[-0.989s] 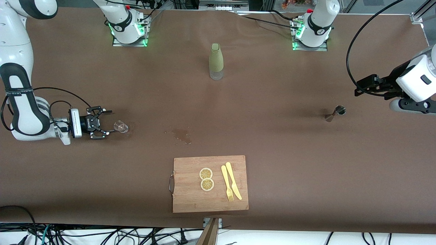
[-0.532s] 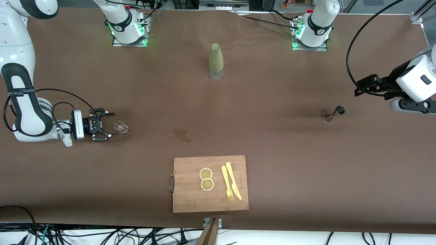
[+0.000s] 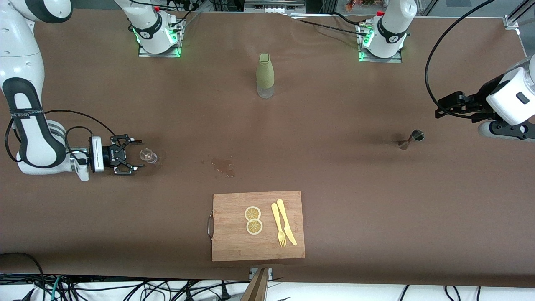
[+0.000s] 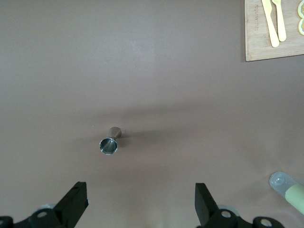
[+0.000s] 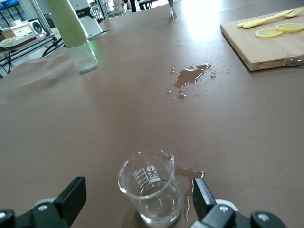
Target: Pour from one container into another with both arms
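Beaker (image 3: 148, 156) stood upright on the table (image 3: 334, 175) toward the right arm's end, at about 10 o'clock from the cutting board (image 3: 258, 225), just off your right gripper (image 3: 130, 156). That gripper's fingers (image 5: 71, 199) were spread apart, the beaker just ahead of the gap between them, not touching. It was clear glass, small, light, likely slippery and breakable, with a wet patch at its foot, so you wanted a gentle squeeze round the mid wall, below the spout lip.

Jigger (image 3: 410, 139) stood toward the left arm's end, at about 2 o'clock from the board. Your left gripper (image 4: 138, 209) hung over the table near it, fingers wide apart, holding nothing. Steel, stiff, narrow waist: you should have pinched there.

Bottle (image 3: 265, 75) stood at 12 o'clock from the board; a spill (image 3: 222, 164) lay between beaker and board.
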{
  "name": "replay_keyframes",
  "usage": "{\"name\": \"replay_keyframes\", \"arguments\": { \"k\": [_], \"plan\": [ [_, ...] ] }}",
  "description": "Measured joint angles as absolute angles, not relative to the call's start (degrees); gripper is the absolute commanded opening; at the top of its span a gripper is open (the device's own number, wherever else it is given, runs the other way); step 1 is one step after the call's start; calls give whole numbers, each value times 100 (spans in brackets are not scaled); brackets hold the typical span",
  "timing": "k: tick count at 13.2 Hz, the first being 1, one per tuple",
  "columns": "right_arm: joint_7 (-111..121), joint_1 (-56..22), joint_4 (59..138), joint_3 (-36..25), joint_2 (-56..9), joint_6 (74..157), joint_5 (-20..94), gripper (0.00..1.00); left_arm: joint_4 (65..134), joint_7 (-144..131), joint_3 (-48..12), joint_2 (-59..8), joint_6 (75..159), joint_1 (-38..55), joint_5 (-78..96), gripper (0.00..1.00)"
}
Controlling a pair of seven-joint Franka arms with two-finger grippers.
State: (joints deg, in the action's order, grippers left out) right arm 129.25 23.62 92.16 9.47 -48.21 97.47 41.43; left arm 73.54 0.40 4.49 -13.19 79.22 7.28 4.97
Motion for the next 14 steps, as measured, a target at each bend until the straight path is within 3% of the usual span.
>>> {"name": "replay_keyframes", "arguments": {
  "k": [14],
  "plan": [
    [13629, 2368, 9742, 762, -4854, 9942, 4123, 100, 7350, 40, 450, -1319, 7922, 699, 497, 100]
  ]
}}
